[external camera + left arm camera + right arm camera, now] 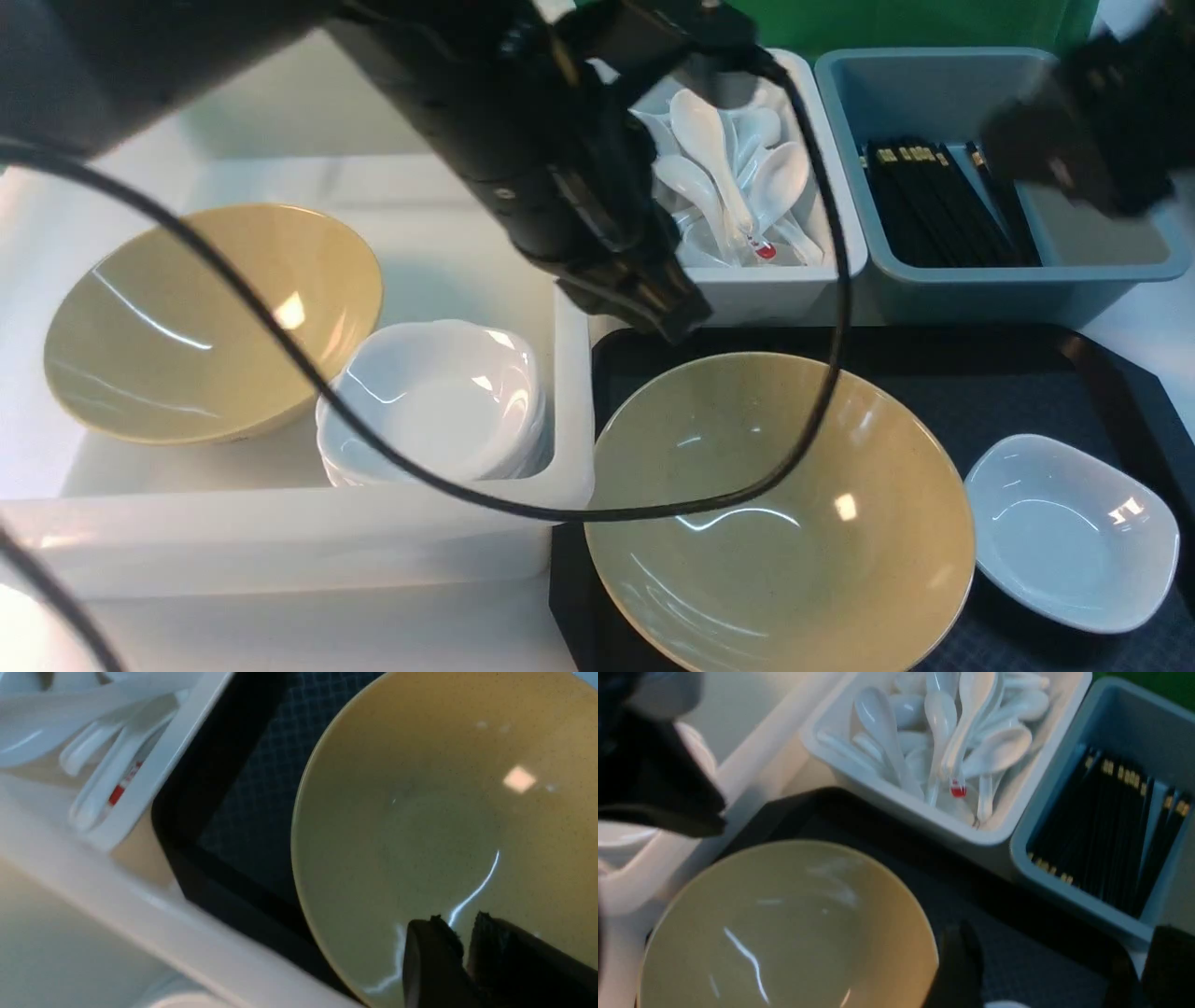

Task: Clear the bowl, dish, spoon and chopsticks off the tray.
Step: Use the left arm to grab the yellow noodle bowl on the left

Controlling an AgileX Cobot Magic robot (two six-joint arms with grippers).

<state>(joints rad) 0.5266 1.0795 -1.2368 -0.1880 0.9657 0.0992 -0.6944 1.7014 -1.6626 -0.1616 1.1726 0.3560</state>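
- The bowl (pixel 780 509) stands upright and empty on the left part of the tray (pixel 1027 392), with its rim close to the tray's left edge.
- The dish (pixel 1074 534) lies on the same tray, just beside the bowl on its right, and it is also empty.
- The left gripper (pixel 465 921) hangs over the inside of the bowl near its rim. Its jaws are parted only by a narrow crack and have hold of nothing. Whether the tips touch the glaze cannot be told.
- The right gripper (pixel 1064 933) has its fingers (pixel 959 961) spread wide with nothing between them. In the front view it shows as a dark blur above the grey-blue tub (pixel 1102 271).
- That tub holds a pile of black chopsticks (pixel 943 210) with gold bands, lying lengthwise.
- The white tub (pixel 775 285) next to it, beyond the tray's far edge, holds a heap of white spoons (pixel 719 159). One of them has a red mark.
- A large white bin (pixel 280 551) to the left of the tray holds a second tan bowl (pixel 210 322), which is tilted, and a stack of scalloped white dishes (pixel 434 401).
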